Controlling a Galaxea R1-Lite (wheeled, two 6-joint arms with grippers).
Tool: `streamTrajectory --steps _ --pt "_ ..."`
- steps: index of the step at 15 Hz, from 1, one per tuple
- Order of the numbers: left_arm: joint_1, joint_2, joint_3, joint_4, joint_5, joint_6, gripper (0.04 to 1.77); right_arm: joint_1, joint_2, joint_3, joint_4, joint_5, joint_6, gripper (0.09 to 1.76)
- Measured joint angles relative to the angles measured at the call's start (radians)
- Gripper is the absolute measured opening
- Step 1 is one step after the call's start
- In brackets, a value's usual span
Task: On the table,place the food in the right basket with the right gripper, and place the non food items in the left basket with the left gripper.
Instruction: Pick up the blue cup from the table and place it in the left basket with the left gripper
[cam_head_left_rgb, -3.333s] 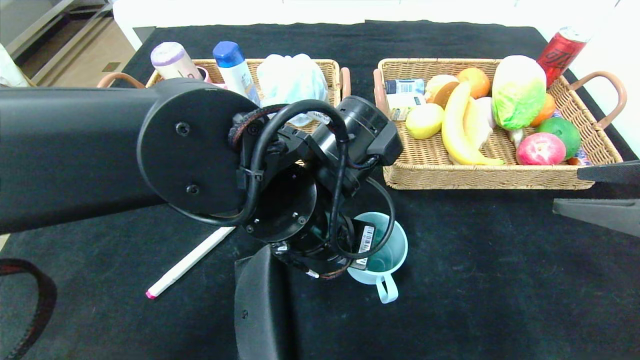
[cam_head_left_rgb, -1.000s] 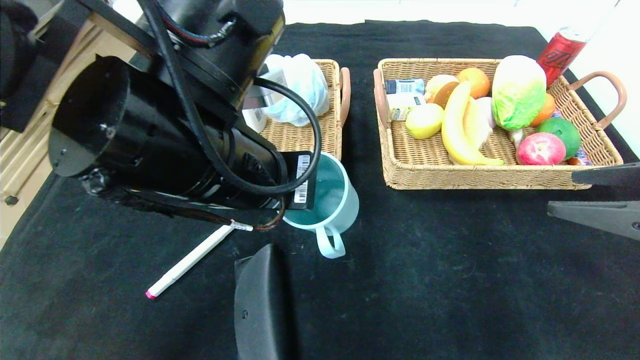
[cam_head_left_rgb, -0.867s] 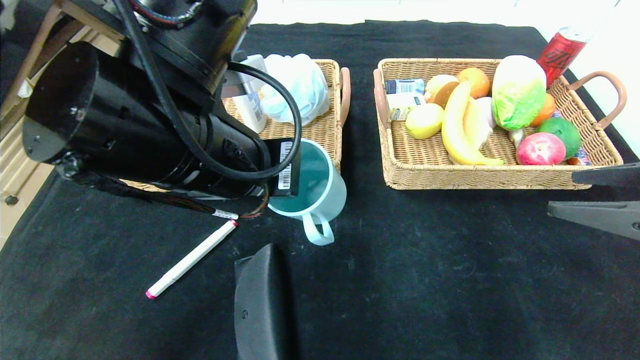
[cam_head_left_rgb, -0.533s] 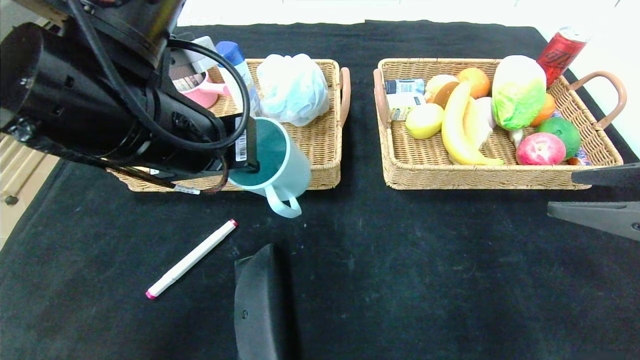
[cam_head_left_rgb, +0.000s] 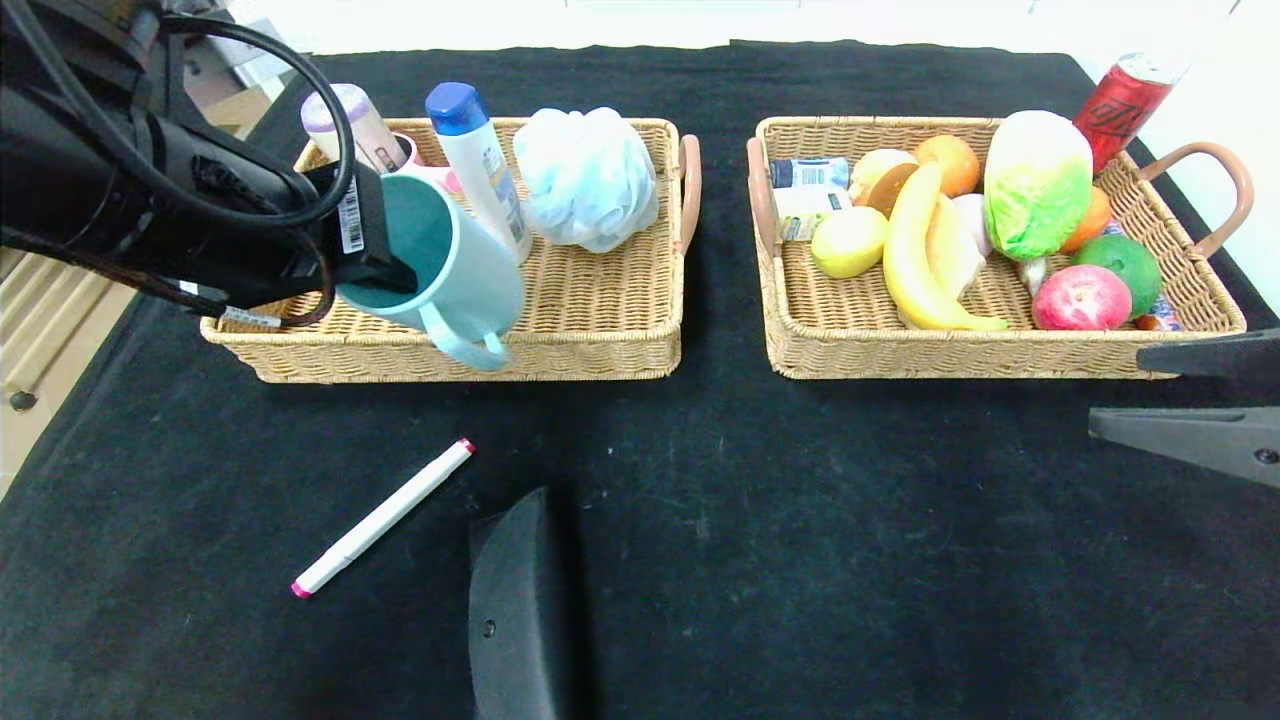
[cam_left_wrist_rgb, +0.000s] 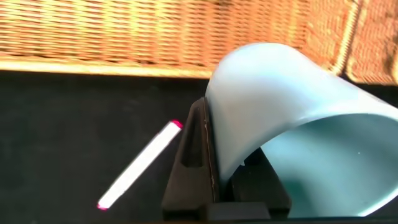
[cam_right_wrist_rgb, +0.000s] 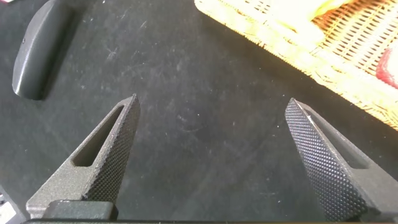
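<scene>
Left gripper clenched on rim of teal mug, one finger inside, mug tilted above left basket front edge. Right gripper spread wide, holds nothing, above black cloth beside right basket.

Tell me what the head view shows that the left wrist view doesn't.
Head view only: the right basket full of food, the bottles and bath puff in the left basket, a red can, and the open right gripper parked at the table's right edge. Left wrist view only: the left gripper's finger clamped against the mug's wall from close up. Both: the mug held in the left gripper at the left basket's front rim, and the pen on the black cloth.
</scene>
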Motion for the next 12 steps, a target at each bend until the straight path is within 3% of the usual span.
streamTrajectory --steps 4,12 --pt "0.11 0.002 -0.003 -0.09 -0.079 0.004 0.18 0.001 0.0 0.001 0.0 0.0 0.0 1.71" --pt "0.317 0.076 -0.004 -0.215 -0.091 0.05 0.18 0.001 0.0 0.0 0.0 0.001 0.0 1.71"
